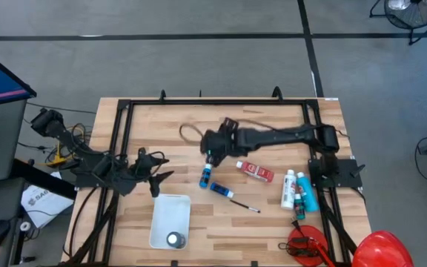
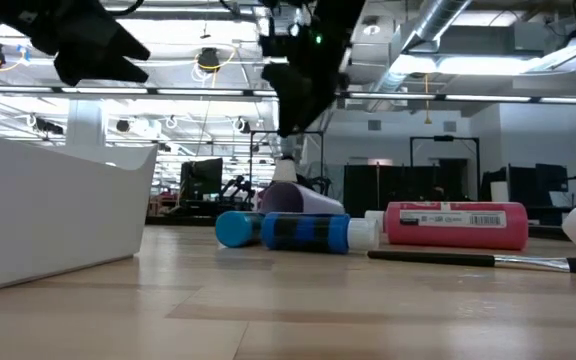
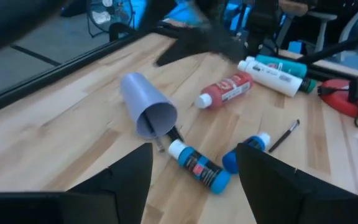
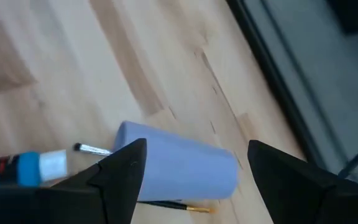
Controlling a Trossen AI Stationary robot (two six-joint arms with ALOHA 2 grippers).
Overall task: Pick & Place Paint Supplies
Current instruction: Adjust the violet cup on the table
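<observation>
Two arms share the table in our high view: the left gripper (image 1: 156,172) sits left of centre above the white tray (image 1: 170,215), fingers apart and holding nothing, while the right gripper (image 1: 212,154) reaches to mid-frame, just above a blue paint bottle (image 1: 206,176). A second blue bottle (image 1: 219,190) and a thin brush (image 1: 245,205) lie lower right of it, a red paint bottle (image 1: 255,171) to the right, and white and teal bottles (image 1: 296,190) stand farther right.

In our low view, the blue bottle (image 2: 303,232) and red bottle (image 2: 455,225) lie at centre, the brush (image 2: 478,261) in front, the right gripper (image 2: 303,100) hanging above.

Our left wrist view shows a lavender cup (image 3: 148,111) on its side and both blue bottles (image 3: 199,167) between the spread fingers (image 3: 120,180).

Our right wrist view shows the cup (image 4: 179,168) lying between parted fingers (image 4: 126,171), untouched.
</observation>
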